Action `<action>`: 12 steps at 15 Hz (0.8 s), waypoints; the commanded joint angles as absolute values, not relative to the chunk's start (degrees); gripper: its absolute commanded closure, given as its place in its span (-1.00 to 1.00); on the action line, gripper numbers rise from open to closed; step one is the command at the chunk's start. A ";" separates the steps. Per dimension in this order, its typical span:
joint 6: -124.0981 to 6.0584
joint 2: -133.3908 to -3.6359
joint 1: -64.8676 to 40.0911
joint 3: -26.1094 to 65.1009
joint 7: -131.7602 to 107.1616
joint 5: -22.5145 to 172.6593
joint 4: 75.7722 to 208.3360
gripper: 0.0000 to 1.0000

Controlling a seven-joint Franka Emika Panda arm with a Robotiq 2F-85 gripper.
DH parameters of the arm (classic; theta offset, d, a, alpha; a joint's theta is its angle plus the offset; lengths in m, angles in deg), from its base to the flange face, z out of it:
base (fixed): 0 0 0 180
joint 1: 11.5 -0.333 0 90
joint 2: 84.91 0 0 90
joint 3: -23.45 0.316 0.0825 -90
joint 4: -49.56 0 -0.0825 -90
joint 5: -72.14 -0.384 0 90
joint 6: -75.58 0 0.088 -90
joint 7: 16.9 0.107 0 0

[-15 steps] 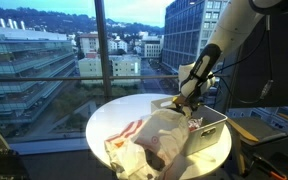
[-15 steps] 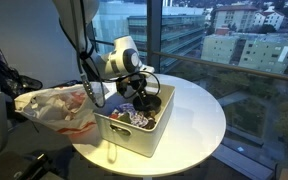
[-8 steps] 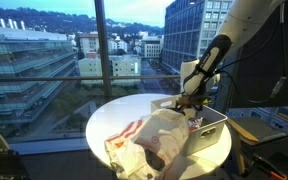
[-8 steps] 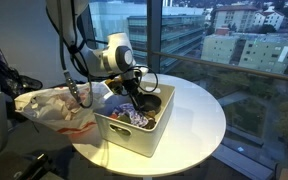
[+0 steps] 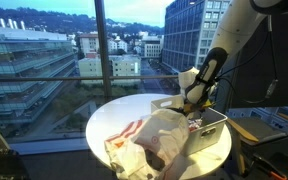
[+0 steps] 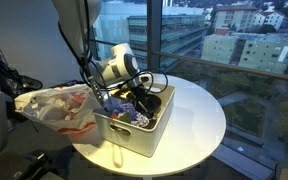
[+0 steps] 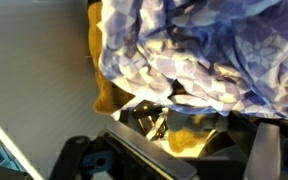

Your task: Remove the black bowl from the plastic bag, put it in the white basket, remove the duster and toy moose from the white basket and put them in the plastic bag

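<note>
The Franka arm's Robotiq gripper (image 6: 132,95) hangs low inside the white rectangular plastic basket (image 6: 134,140), which stands towards one edge of the round white table (image 5: 104,125). In the wrist view its fingers (image 7: 269,152) stand well apart with nothing clamped between them, so it looks open and empty. The small matte black bowl (image 6: 152,100) lies in the basket's far corner, just beside the gripper, which suggests that the first part of the task is done. The duster, a blue-and-white patterned cloth (image 7: 194,50) with a yellow-orange patch, fills most of the wrist view close under the gripper, so it is probably the next thing to lift. The toy moose cannot be picked out. The wrinkly translucent whitish plastic bag with red marks (image 5: 144,140) lies slumped against the basket along the opposite edge, near enough to make the transfer short. Behind the table, tall glass windows (image 5: 44,50) show city buildings in dim light.
</note>
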State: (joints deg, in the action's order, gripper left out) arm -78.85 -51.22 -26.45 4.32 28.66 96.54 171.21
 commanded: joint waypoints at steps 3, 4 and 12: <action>-77.95 -46.41 -26.95 4.27 26.46 96.95 164.88 -1.00; -77.17 -46.30 -26.57 5.06 25.46 96.25 164.88 -1.00; -76.63 -44.86 -26.05 5.43 24.93 95.67 165.34 -1.00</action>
